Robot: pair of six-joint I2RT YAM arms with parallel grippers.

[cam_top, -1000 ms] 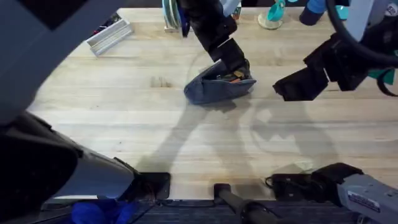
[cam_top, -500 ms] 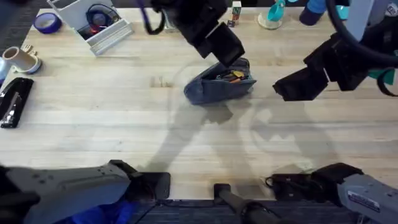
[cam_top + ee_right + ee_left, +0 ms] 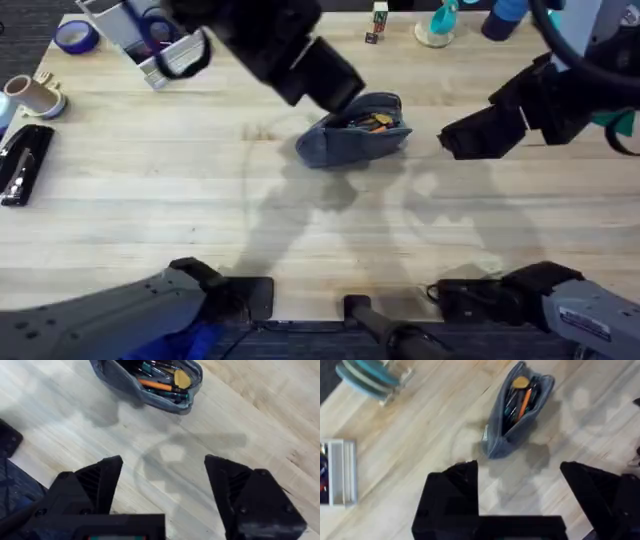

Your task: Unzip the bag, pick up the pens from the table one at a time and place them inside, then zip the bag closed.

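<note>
The blue-grey bag (image 3: 345, 140) lies on the table (image 3: 200, 210) at centre back, its zipper open. Orange and dark pens (image 3: 372, 122) lie inside, with a yellowish round piece among them. My left gripper (image 3: 335, 88) hangs above and just left of the bag, open and holding nothing. In the left wrist view the bag (image 3: 507, 435) and pens (image 3: 522, 402) lie ahead of the open left gripper (image 3: 520, 492). My right gripper (image 3: 465, 140) hovers to the bag's right, open and empty. The right wrist view has the bag (image 3: 120, 380) and pens (image 3: 157, 384) beyond the right gripper (image 3: 165, 485).
A grey tray (image 3: 170, 62) with cables and small items stands at the back left. Near it are a blue tape roll (image 3: 72, 37), a cup (image 3: 30, 95) and a black stapler (image 3: 20, 165). A teal object (image 3: 440, 22) and a small cube (image 3: 378, 14) sit along the far edge.
My left gripper has pulled back from the bag's opening, up and to the left. The bag stays open with the pens inside. The right arm has not moved.
</note>
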